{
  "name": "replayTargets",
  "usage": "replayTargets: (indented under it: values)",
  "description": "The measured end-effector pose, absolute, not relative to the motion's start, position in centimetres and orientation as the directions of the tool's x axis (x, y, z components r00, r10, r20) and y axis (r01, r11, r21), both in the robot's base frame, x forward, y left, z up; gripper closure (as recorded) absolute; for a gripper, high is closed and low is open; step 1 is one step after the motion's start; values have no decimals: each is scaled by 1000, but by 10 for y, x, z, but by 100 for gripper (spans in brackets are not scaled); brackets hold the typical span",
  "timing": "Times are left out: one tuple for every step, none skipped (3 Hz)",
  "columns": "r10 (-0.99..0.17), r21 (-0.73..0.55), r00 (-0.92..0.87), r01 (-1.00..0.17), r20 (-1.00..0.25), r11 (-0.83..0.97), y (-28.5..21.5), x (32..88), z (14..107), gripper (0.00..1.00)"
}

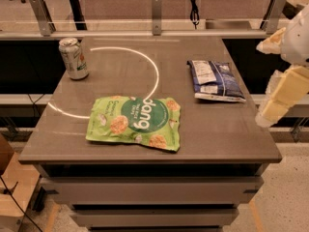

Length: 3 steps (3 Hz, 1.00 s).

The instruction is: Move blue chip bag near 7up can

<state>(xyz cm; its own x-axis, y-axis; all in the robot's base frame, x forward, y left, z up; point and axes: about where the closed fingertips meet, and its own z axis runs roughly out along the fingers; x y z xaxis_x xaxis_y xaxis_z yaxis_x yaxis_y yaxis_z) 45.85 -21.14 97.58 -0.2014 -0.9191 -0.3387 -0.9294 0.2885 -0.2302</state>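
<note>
Tool [281, 96] of mine hung off the bench's [217, 139] right edge, spread fully open. Near that edge lay the blue chip bag [215, 80], flat, dark navy, crinkly, with white label panels. At the far left corner stood the 7up can [73, 58].

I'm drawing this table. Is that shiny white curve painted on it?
Camera view: the white curve looks more like reflected light on the glossy table, sweeping from beside the 7up can down to the green dang bag; the blue chip bag lies outside it; the pincer, off the table's right edge, glows pale.
</note>
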Motion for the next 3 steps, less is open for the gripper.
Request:
replayTargets:
  values:
    - [-870, -208, -172, -933, -461, 295, -202, 490, 972, 0]
    - [-843, -197, -193, -923, -503, 329, -205, 523, 969, 0]
    - [-835, -195, -201, -920, -511, 341, -207, 532, 968, 0]
